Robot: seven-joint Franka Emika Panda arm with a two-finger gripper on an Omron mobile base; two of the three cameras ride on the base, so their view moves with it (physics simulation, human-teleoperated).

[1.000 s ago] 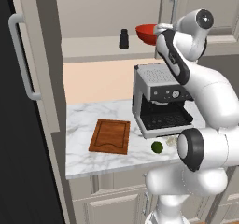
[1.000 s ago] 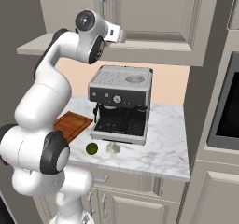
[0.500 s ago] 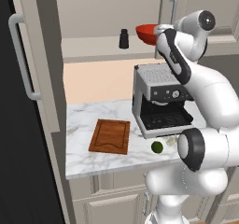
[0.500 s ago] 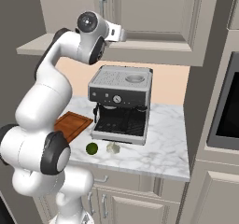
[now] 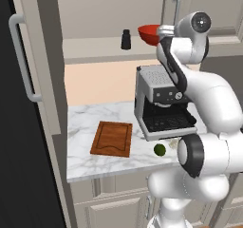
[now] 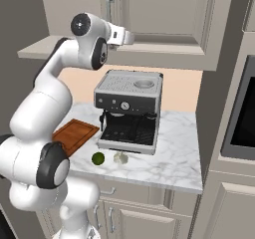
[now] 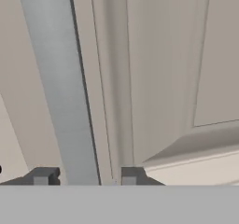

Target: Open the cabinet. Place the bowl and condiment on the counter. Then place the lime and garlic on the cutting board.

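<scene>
Red bowl [image 5: 151, 33], one condiment [image 5: 126, 39], one lime [image 5: 160, 149], one garlic [image 6: 120, 158].

The marble desk [image 5: 90, 122] carries a cutting board [image 5: 112, 138], a coffee machine [image 5: 159, 101], a lime [image 5: 160, 149] and, just beside it, a garlic bulb [image 6: 120, 157]. On the open cabinet's shelf [image 5: 95, 49] stand a black shaker [image 5: 126, 39] and a red bowl [image 5: 148, 33].
</scene>
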